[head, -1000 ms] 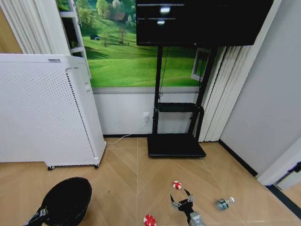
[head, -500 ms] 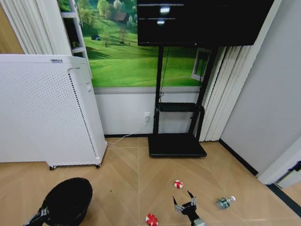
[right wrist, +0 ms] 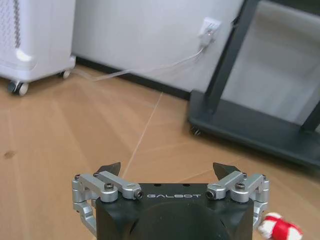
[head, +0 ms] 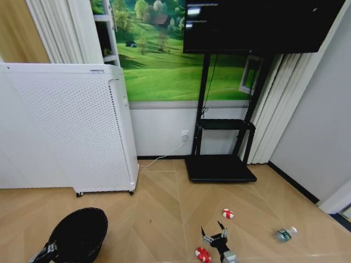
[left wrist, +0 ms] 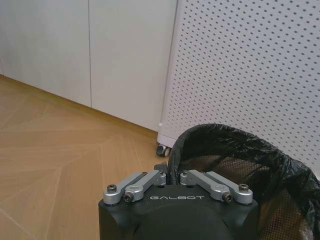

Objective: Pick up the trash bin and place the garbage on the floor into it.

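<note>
Fingers: left gripper (left wrist: 172, 176) clenched on trash bin (head: 78, 234) rim; right gripper (head: 214, 234) spread, grasping nothing.
White perforated cabinet (head: 77, 129) behind bin. Garbage on floor: red-white piece (head: 202, 254) just beside right gripper, second piece (head: 227, 213) beyond it, bottle (head: 284, 234) farther right.

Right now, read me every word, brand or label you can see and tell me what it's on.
"GALBOT": on the left tool body, at the trash bin rim.
"GALBOT": on the right tool body.
Small label on the white cabinet: too small to read.
Bottle label: unreadable.
</note>
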`<state>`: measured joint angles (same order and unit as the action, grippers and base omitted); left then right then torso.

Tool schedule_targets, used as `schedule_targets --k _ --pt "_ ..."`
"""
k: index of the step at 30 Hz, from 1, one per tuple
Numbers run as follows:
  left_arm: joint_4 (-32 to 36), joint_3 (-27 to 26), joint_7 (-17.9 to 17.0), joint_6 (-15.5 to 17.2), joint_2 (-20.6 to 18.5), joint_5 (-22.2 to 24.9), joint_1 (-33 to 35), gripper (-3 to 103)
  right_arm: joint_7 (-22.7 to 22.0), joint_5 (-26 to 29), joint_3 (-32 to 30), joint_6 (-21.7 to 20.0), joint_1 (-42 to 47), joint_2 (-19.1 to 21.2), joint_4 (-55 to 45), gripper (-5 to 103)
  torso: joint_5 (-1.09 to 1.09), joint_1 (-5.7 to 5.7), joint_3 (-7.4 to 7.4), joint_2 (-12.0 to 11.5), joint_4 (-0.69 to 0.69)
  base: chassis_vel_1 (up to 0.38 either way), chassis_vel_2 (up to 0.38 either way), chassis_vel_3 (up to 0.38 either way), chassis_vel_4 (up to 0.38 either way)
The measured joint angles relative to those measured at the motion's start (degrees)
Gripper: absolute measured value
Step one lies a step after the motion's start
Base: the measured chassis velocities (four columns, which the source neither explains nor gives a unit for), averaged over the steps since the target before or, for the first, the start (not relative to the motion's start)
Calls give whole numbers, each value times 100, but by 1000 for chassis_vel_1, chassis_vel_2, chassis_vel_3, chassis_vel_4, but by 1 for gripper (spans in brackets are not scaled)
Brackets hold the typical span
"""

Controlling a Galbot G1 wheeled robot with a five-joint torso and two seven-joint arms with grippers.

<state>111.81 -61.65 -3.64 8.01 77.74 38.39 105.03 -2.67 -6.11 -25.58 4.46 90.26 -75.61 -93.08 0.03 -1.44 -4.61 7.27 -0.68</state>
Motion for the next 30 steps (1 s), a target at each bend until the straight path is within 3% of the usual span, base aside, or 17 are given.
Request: schedule_targets --k 1,7,9,17,24,30 --pt "7 10 3 -6 -6 -1 -4 6 0 -192 3 -90 -103 -6 156 100 -8 0 0 -1 -2 214 56 -213 -232" --pt "24 34 59 -98 -24 2 -22 6 36 -661 41 -324 -474 2 894 100 -2 0 -1 -1 6 117 38 -23 -71" --pt "31 45 142 -216 -24 19 -32 6 34 -820 9 -403 -602 12 1226 100 0 0 -1 0 1 -78 -10 96 46" --pt "40 46 210 -277 -22 24 -55 6 44 -958 -153 -426 -532 87 1430 100 -1 0 0 0 0 -53 -37 29 23" --pt "-97 92 191 -260 -80 -41 -175 6 286 -678 -441 -375 479 165 703 100 -5 1 0 -1 -2 0 0 0 0" --pt "-78 112 201 -260 -74 -40 -165 6 287 -886 -395 -286 266 76 1028 100 -2 0 0 -1 2 0 0 0 0"
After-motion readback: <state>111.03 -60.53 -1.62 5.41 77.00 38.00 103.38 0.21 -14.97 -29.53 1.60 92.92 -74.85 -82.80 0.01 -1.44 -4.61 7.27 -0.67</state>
